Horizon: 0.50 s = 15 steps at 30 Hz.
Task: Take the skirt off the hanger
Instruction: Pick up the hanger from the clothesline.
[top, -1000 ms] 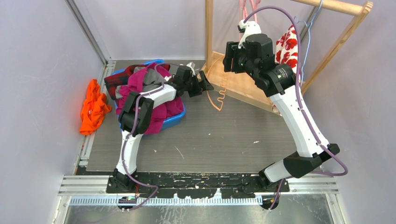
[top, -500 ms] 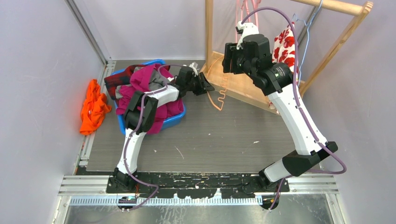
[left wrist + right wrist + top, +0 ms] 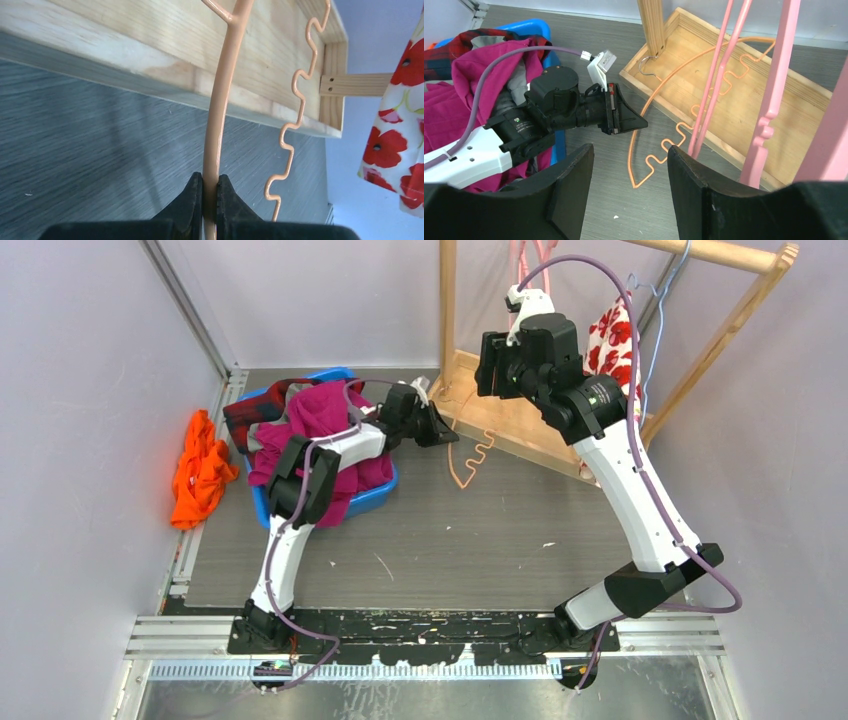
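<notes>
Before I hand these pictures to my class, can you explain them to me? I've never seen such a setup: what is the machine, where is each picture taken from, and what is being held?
These are two robot arms bolted to the near edge of a table. One picture looks down from above and behind them; the other two come from cameras on each wrist. The left gripper is shut on a thin orange wire hanger, whose hook end lies in a wooden tray. The right gripper is open, holding nothing, raised beside pink hangers. On the table sit a blue basket heaped with clothes and a loose orange garment. A red-flowered skirt hangs at the far right.
</notes>
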Tool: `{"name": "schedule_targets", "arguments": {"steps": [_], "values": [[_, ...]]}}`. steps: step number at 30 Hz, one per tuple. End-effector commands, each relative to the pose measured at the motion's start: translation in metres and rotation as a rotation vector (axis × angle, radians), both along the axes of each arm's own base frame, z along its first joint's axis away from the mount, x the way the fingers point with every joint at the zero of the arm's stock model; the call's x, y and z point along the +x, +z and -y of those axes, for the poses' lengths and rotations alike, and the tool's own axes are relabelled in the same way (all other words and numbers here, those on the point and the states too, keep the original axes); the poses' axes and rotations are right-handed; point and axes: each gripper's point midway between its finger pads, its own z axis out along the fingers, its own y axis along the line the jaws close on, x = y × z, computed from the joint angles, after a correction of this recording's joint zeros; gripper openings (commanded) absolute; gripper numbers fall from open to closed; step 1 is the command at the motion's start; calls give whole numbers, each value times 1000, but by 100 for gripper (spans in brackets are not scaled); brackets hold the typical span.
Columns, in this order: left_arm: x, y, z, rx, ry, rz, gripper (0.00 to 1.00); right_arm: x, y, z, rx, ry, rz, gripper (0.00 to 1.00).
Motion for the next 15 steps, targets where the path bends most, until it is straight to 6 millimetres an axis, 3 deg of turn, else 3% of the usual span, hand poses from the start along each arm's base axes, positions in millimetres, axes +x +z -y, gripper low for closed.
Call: {"name": "schedule_targets", "arguments": {"steps": [1,4,5,10,15], "values": [[4,66,10,-13,-90,166,0,-5,19,0,41,4,53,61],[2,95,3,67,-129,219,0,-6,22,3,36,-5,63,61],[-1,99,-4,118,-139,217,0,-7,22,4,32,-7,65,61],[-1,156,-44,351,-129,390,0,-11,28,13,16,-29,94,60],[14,217,-79,526,-37,566,0,-11,27,14,15,-30,98,59]]}}
